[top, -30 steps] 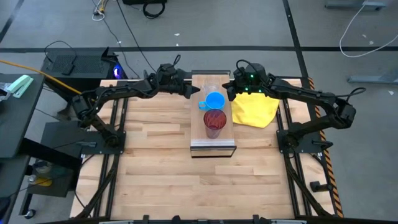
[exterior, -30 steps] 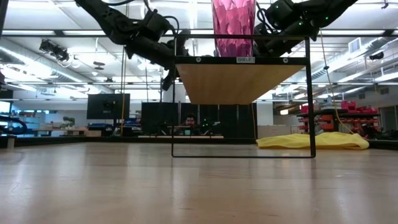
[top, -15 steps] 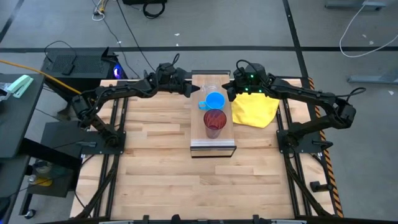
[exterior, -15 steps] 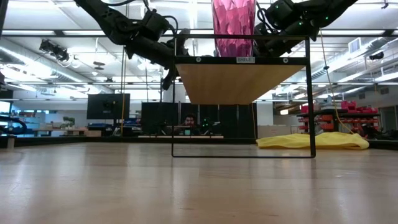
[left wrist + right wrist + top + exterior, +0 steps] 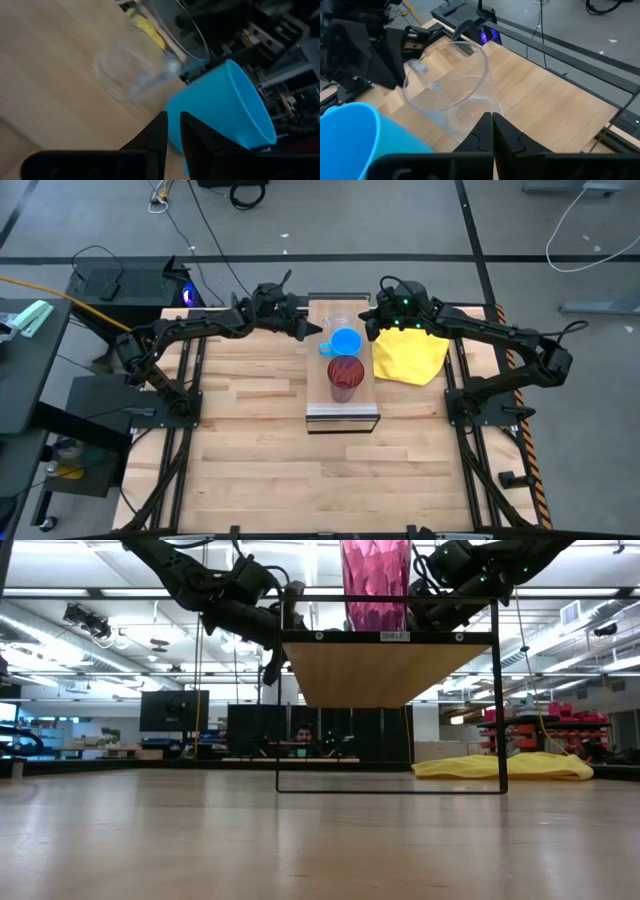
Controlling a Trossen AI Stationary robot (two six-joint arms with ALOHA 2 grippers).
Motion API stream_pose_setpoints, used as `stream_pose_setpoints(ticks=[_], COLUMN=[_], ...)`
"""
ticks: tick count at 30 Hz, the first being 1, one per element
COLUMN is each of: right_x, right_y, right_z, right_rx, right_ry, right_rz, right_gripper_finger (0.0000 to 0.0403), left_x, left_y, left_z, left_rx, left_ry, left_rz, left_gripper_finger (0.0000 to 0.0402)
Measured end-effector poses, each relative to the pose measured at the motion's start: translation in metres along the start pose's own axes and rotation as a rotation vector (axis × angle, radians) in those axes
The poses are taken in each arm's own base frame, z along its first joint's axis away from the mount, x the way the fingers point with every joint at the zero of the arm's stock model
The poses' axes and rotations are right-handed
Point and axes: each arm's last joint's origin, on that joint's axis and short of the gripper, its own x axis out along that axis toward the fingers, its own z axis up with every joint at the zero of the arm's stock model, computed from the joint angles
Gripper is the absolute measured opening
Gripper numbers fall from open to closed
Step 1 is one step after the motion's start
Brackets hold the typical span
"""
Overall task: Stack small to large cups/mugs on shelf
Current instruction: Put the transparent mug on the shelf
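On the long light-wood shelf, the three vessels stand in a row: the tiny clear glass cup farthest, the bright blue handled mug in the middle, the tall translucent red tumbler nearest. None is nested yet, so stacking appears not begun. The left gripper, jaws nearly together with nothing between them, hovers just left of the glass cup. The right gripper, jaws closed and empty, hovers just right of it.

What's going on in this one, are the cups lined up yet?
Three vessels sit in a row on the shelf: the red tumbler nearest the front, the blue mug behind it, the clear glass cup at the far end. The left tool hovers beside the shelf near the mug, holding nothing. The right tool is shut, empty, beside the clear glass cup.
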Motion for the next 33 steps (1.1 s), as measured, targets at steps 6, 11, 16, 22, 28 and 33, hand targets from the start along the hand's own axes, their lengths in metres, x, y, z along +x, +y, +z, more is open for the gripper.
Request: stream_pose_setpoints(ticks=[6,11,16,22,28,33], right_x=[0.000,0.000,0.001,0.001,0.001,0.001], right_y=[0.000,0.002,0.007,0.013,0.014,0.013], right_z=[0.000,0.000,-0.002,-0.004,-0.004,-0.004], right_rx=[-0.037,-0.039,-0.053,-0.059,-0.056,-0.041], right_ry=[-0.002,0.003,0.010,0.016,0.018,0.011], right_rz=[0.002,0.025,0.045,0.062,0.064,0.036], right_gripper_finger=[0.0000,0.0000,0.0000,0.0000,0.0000,0.0000], left_x=[0.003,0.000,-0.001,-0.001,-0.001,-0.002], left_y=[-0.004,0.002,0.003,0.003,0.002,0.003], left_z=[-0.003,0.002,0.003,0.005,0.006,0.006], left_rx=[0.020,0.012,0.011,0.015,0.021,0.014], left_ry=[-0.011,-0.054,-0.070,-0.086,-0.104,-0.095], left_rz=[0.017,0.072,0.083,0.083,0.079,0.088], left_gripper_finger=[0.0057,0.0056,0.0059,0.0055,0.0057,0.0051])
